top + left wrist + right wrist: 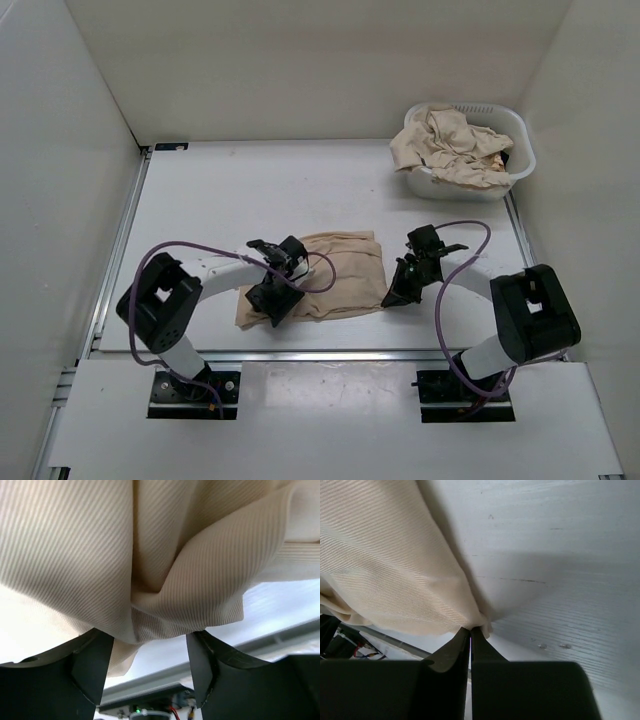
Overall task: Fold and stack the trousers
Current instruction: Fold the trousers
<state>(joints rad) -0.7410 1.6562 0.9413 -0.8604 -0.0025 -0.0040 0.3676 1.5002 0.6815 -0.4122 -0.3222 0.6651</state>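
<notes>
One pair of beige trousers (pixel 340 268) lies folded and flat on the middle of the table. My left gripper (pixel 272 300) is over its near left corner. In the left wrist view its jaws (pixel 150 637) stand apart, with a bunched fold of the trousers (pixel 100 555) draped across the fingertips. My right gripper (pixel 393 297) is at the cloth's near right corner. The right wrist view shows it (pixel 471 629) shut, pinching the very edge of the trousers (pixel 380 570), which pull up from the table in a taut ridge.
A white laundry basket (pixel 522 140) stands at the back right, heaped with more beige trousers (pixel 450 145). White walls enclose the table (pixel 250 190) on three sides. A metal rail (pixel 330 354) runs along its near edge, with both arm bases on the near side of it.
</notes>
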